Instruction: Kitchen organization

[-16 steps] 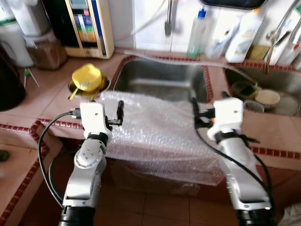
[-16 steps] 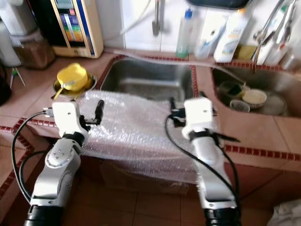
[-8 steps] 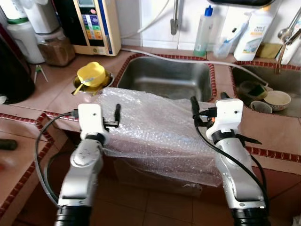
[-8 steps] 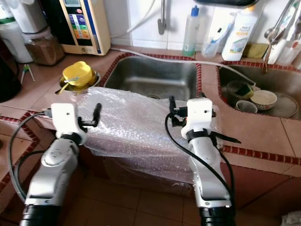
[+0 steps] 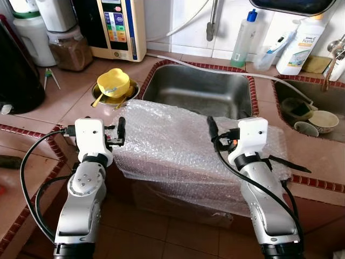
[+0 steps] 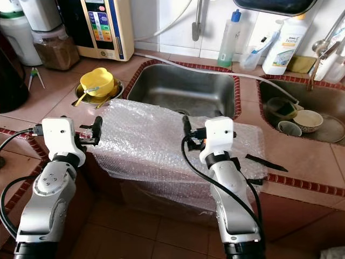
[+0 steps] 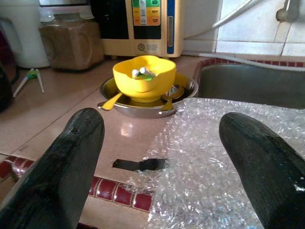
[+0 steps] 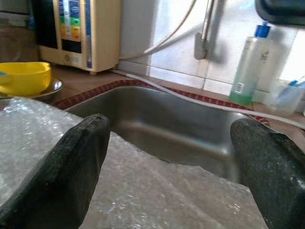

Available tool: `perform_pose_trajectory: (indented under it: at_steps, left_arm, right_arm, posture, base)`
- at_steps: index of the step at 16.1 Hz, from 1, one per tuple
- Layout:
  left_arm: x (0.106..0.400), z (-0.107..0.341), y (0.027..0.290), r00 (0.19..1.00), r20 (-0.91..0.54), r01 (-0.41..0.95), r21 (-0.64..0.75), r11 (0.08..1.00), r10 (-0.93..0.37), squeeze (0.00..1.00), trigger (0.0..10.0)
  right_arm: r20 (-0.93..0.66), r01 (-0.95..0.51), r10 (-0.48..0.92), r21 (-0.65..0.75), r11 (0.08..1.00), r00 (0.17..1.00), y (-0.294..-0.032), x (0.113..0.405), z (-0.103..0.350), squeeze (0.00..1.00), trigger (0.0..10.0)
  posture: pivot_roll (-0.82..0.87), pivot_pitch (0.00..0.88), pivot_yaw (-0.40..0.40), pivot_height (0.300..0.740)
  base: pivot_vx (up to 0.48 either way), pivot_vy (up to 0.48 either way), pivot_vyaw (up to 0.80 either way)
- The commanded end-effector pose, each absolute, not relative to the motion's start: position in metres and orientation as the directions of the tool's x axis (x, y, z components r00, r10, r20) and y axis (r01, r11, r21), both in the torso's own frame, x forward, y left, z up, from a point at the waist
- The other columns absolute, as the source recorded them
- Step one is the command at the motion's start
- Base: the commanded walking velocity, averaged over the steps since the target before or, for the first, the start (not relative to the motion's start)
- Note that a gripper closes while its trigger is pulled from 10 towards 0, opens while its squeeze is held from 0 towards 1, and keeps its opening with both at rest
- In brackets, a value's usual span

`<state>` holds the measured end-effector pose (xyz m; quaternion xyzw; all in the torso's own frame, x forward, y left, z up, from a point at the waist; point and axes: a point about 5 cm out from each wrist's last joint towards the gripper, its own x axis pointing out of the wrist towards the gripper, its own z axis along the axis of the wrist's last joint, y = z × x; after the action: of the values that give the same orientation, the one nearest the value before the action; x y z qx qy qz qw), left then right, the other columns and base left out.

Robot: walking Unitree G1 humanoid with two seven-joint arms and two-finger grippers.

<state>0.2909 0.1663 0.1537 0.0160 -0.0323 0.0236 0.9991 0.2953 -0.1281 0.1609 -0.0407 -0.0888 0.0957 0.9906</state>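
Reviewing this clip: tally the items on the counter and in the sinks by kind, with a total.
Bubble wrap sheet: 1
Yellow bowl: 1, on a metal plate
Bottles behind the sinks: 2, a clear one and a white one
Bowls in the right sink: 2
Microwave oven: 1
Jar of brown powder: 1
Total: 8

Both arms raised forward; left claw (image 7: 162, 148), right claw (image 8: 169, 143) spread.

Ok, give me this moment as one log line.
bubble wrap: draped over counter edge before sink | left gripper: open, at wrap's left edge | right gripper: open, over wrap | nothing held
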Motion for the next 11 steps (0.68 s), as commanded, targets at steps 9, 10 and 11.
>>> perform_pose_trajectory:
  at_steps: [9, 10, 11]
  left_arm:
    - [0.286, 0.162, 0.159, 0.995, 0.098, -0.015, -0.009, 1.000, 0.015, 0.00, 10.0]
    - [0.286, 0.163, 0.159, 0.995, 0.098, -0.014, -0.010, 1.000, 0.015, 0.00, 10.0]
    - [0.286, 0.163, 0.159, 0.995, 0.100, -0.014, -0.014, 1.000, 0.016, 0.00, 10.0]
  right_arm:
    - [0.216, -0.274, 0.287, -0.088, 0.958, 0.933, -0.117, 0.293, 0.178, 0.00, 10.0]
    - [0.216, -0.286, 0.299, -0.088, 0.954, 0.930, -0.116, 0.292, 0.178, 0.00, 10.0]
    - [0.212, -0.289, 0.303, -0.097, 0.953, 0.929, -0.117, 0.291, 0.177, 0.00, 10.0]
  posture:
    - [-0.03, 0.062, -0.028, 0.740]
    - [-0.03, 0.063, -0.028, 0.740]
    - [-0.03, 0.063, -0.031, 0.740]
  base:
    - [0.000, 0.000, 0.00]
    - [0.000, 0.000, 0.00]
    - [0.000, 0.000, 0.00]
